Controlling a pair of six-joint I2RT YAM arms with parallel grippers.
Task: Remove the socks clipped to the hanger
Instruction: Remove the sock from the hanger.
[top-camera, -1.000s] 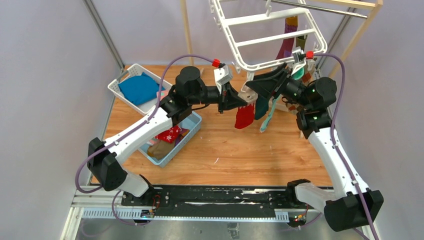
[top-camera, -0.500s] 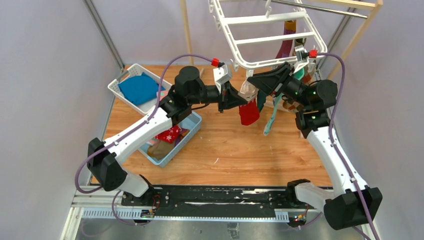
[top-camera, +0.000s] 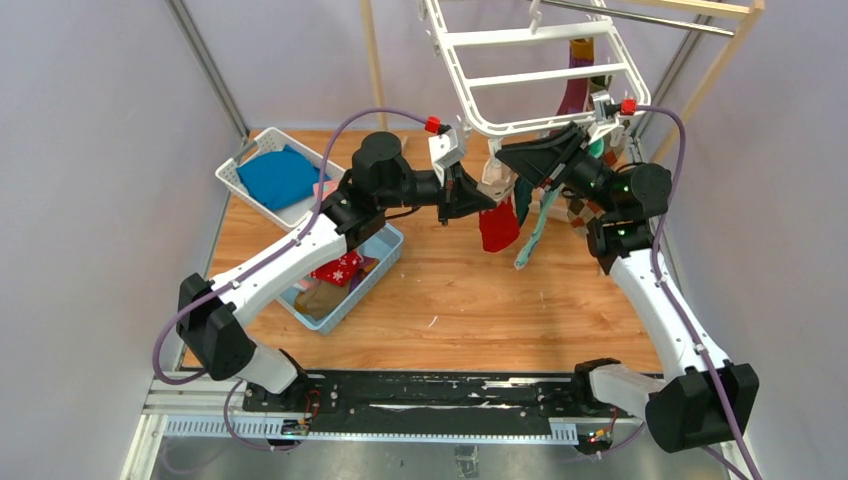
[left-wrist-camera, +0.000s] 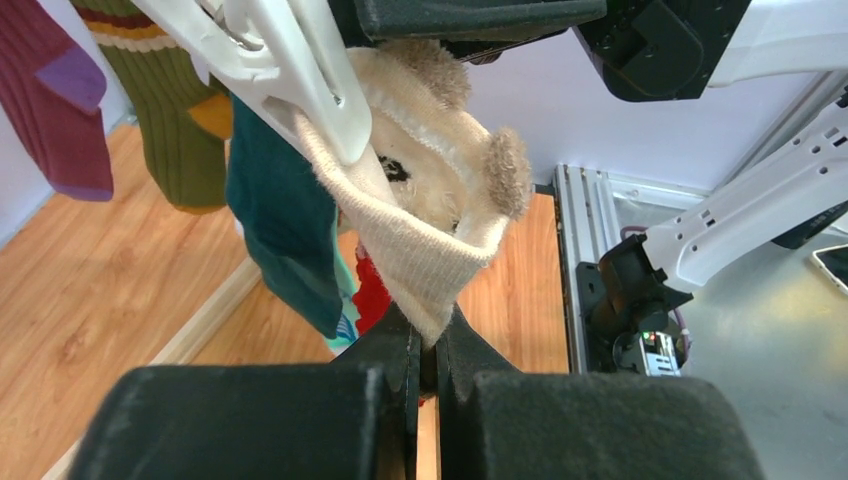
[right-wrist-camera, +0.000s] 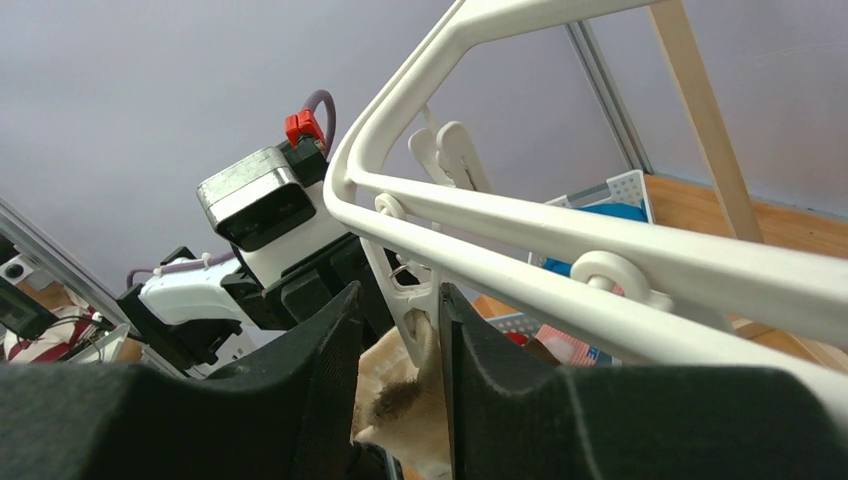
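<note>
hanger: white plastic rectangular frame (top-camera: 545, 76) with rounded corners and crossbars, hanging tilted above the far side of the table.
cream sock: fuzzy with a ribbed cuff (left-wrist-camera: 430, 240); top caught in a white clip (left-wrist-camera: 300, 70), body stretched down at a slant, lower end pinched in the left gripper (left-wrist-camera: 428, 345).
teal sock: (left-wrist-camera: 285, 230) hangs just behind the cream one.
red sock: (top-camera: 497, 228) dangles below the frame's near corner.
olive striped sock: (left-wrist-camera: 170, 110) hangs beside a maroon sock (left-wrist-camera: 55, 110).
loose socks: a red patterned sock (top-camera: 338, 270) and others lie in a blue bin (top-camera: 372, 280).
</note>
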